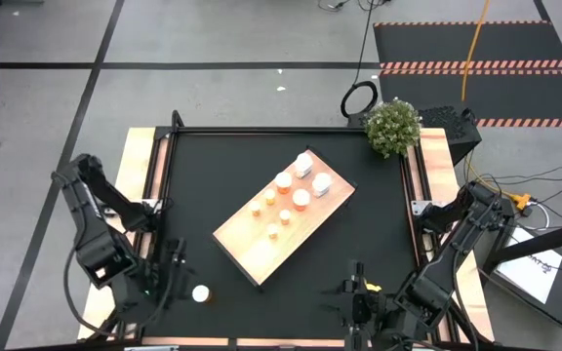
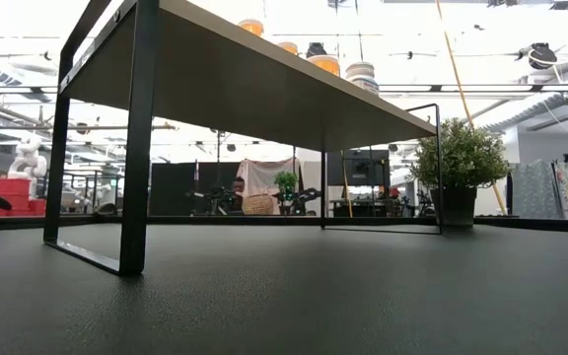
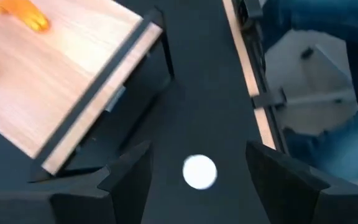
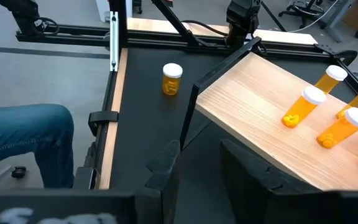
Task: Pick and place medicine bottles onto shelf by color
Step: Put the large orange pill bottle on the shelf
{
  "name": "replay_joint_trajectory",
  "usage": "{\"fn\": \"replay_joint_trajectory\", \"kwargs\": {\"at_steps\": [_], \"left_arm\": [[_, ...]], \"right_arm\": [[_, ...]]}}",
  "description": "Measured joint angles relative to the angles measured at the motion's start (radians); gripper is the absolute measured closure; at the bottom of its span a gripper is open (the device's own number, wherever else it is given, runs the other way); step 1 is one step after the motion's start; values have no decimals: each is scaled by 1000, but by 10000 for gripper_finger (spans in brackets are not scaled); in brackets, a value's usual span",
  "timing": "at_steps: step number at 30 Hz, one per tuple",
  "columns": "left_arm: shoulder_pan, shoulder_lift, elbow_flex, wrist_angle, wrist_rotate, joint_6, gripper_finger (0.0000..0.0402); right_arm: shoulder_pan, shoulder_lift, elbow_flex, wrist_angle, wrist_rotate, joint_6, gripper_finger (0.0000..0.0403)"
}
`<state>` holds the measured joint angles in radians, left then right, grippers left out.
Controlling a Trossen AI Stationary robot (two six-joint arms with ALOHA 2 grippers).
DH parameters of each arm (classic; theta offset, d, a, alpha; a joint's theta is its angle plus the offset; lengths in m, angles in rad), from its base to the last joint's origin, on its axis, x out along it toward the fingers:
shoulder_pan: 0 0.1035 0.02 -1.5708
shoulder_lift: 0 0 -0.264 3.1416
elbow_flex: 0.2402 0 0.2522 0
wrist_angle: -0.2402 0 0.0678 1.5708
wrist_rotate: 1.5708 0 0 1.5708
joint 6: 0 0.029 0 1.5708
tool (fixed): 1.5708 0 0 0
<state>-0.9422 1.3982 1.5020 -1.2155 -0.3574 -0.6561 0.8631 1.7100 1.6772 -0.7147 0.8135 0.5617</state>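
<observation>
One orange medicine bottle (image 1: 201, 292) stands alone on the desk (image 1: 359, 244) off the shelf (image 1: 247, 244), near the left claw (image 3: 197, 165), whose fingers are spread apart, seemingly to straddle it.

No readable text

No lettering, brand or number can be made out on the medicine bottles (image 4: 303, 107), the shelf (image 1: 247, 239) or elsewhere.
</observation>
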Motion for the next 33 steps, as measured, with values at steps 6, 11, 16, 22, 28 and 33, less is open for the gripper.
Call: {"fn": "replay_joint_trajectory", "kwargs": {"at_steps": [6,11,16,22,28,33], "left_arm": [[60,61,38,-39,138,27,144],[100,75,46,-145,151,-4,144],[117,75,46,-172,139,-46,144],[91,75,46,-172,144,-84,144],[72,75,0,-125,143,-107,144],[64,75,-81,-47,144,-123,144]], "right_arm": [[0,0,0,0,0,1,297],[0,0,0,0,1,1,297],[0,0,0,0,1,0,297],[0,0,0,0,1,1,297],[0,0,0,5,1,1,297],[0,0,0,6,1,1,297]]}}
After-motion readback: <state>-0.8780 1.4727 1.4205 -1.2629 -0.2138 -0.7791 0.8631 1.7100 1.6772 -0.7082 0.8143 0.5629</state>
